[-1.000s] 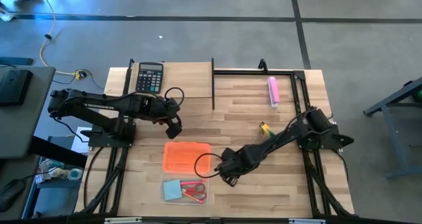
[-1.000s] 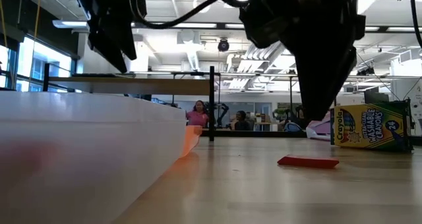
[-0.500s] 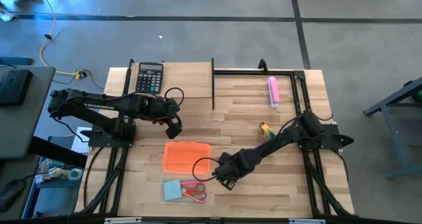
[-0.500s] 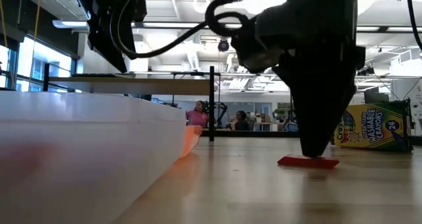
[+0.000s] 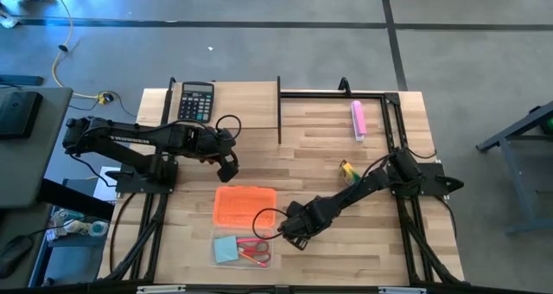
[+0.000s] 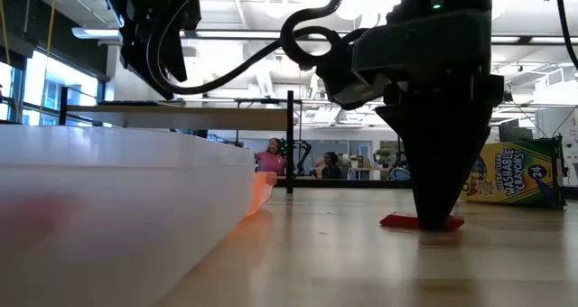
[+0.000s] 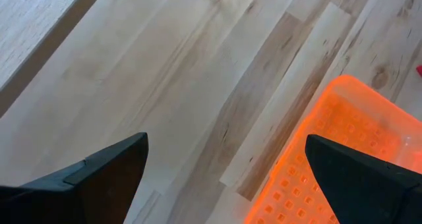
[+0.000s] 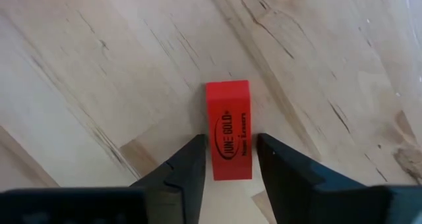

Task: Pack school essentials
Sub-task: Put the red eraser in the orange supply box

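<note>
We read "JUNE GOLD" on the red eraser (image 8: pixel 229 140) lying on the table (image 5: pixel 328 147) between the right gripper's (image 8: pixel 229 159) open fingers, the crayon box (image 6: pixel 510 173) marked "WASHABLE CRAYONS" behind; left gripper (image 7: pixel 224 168) hangs open.

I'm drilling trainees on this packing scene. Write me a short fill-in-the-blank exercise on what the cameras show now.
1. The right gripper has its fingers down on either side of the flat red ____, which lies on the table.
2. The left gripper, open, hovers beside the ____ lid.
3. The red-handled scissors lie in the clear container next to the light-blue ____.
4. The box standing behind the eraser holds ____.

Missing words: eraser; orange; notepad; crayons
</note>
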